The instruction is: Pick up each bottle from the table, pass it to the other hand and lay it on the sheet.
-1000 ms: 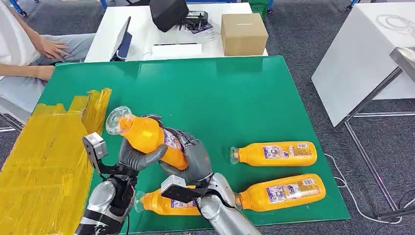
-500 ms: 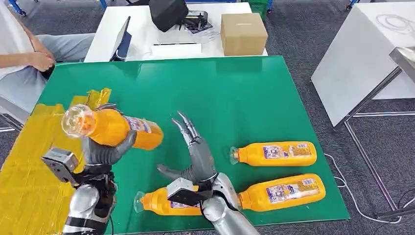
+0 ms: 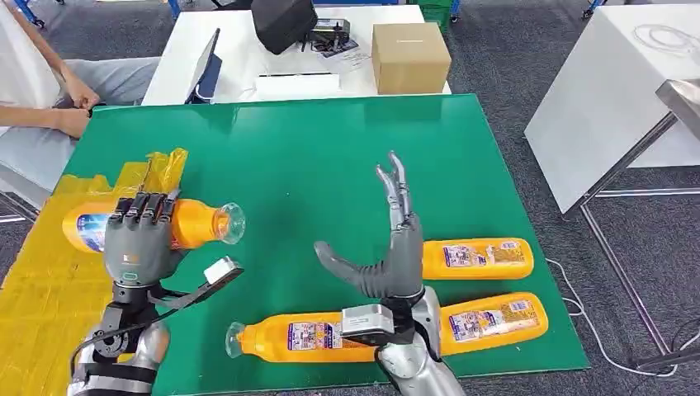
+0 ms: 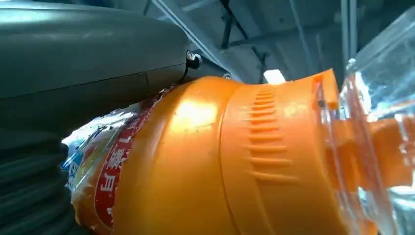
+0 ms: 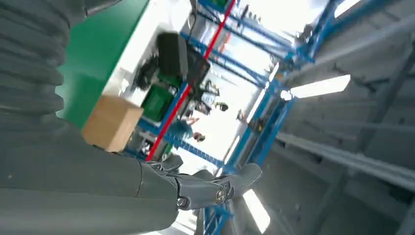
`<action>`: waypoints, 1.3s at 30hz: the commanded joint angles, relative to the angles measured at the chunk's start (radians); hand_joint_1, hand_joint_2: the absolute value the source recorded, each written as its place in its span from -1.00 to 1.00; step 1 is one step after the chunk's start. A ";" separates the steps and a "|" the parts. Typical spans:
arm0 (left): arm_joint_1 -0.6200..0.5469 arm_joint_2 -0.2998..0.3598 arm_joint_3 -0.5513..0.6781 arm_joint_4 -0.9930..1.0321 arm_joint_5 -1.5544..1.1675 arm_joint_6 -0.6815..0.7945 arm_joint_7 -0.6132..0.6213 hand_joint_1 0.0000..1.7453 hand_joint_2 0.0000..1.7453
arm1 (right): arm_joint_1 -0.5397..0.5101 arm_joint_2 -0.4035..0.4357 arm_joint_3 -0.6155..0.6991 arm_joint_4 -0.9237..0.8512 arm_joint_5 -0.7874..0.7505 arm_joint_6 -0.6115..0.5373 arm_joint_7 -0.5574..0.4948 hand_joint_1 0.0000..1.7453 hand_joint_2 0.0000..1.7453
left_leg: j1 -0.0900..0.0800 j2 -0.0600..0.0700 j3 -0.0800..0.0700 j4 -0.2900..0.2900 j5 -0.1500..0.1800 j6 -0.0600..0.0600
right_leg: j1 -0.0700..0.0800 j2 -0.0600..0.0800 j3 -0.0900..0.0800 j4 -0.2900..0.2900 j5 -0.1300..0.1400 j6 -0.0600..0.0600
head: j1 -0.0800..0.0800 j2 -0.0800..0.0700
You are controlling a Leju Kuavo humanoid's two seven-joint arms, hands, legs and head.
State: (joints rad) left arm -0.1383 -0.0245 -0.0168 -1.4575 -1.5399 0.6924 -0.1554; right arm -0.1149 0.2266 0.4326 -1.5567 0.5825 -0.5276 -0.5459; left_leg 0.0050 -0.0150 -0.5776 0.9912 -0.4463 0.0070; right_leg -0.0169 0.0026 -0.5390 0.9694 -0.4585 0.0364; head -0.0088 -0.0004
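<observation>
a person [image 3: 37, 91] sits off the green table's [image 3: 330, 157] far left corner, cut off by the picture's edge. the crinkled yellow sheet [image 3: 49, 280] covers the table's left edge. over it the left hand [image 3: 136, 239] grips an orange bottle [image 3: 186, 221] lying sideways, clear cap toward the table's middle; its fingers hide the bottle's middle. in the left wrist view the bottle's shoulder and cap [image 4: 254, 156] press close against the hand. a second bottle [image 3: 301, 336] lies along the near edge, partly hidden by the right arm. the right hand [image 3: 392, 256] is raised, fingers spread wide and holding nothing. two more bottles [image 3: 479, 257] [image 3: 495, 320] lie near the near right corner. behind the far edge stands a white desk [image 3: 248, 49] with a cardboard box [image 3: 410, 56]; grey carpet [image 3: 512, 91] lies around.
</observation>
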 commanded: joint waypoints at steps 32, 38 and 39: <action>-0.199 0.236 0.044 0.712 0.211 -0.173 -0.032 -1.00 1.00 | -0.012 -0.072 -0.053 0.030 -0.026 0.028 -0.013 -1.00 1.00 | 0.001 0.003 0.005 -0.001 -0.001 0.000 | 0.001 0.001 0.006 -0.002 0.000 -0.001 | 0.000 0.000; -0.198 0.235 0.050 0.731 0.222 -0.171 -0.046 -1.00 1.00 | -0.018 -0.076 -0.054 0.040 -0.015 0.033 -0.011 -1.00 1.00 | 0.002 0.004 0.009 -0.002 -0.001 -0.001 | 0.003 0.002 0.010 -0.003 0.000 -0.002 | 0.000 0.000; -0.197 0.230 0.059 0.735 0.234 -0.159 -0.054 -1.00 1.00 | -0.020 -0.077 -0.056 0.046 -0.004 0.036 -0.003 -1.00 1.00 | 0.002 0.004 0.009 -0.002 -0.001 -0.001 | 0.003 0.002 0.010 -0.003 0.000 -0.002 | 0.000 0.000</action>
State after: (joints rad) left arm -0.3110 0.2129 0.0134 -0.8362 -1.3191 0.5318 -0.1965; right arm -0.1095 0.1717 0.4066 -1.5701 0.5604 -0.5016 -0.5619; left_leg 0.0052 -0.0129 -0.5746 0.9908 -0.4462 0.0069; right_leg -0.0166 0.0037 -0.5354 0.9698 -0.4585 0.0364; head -0.0088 -0.0004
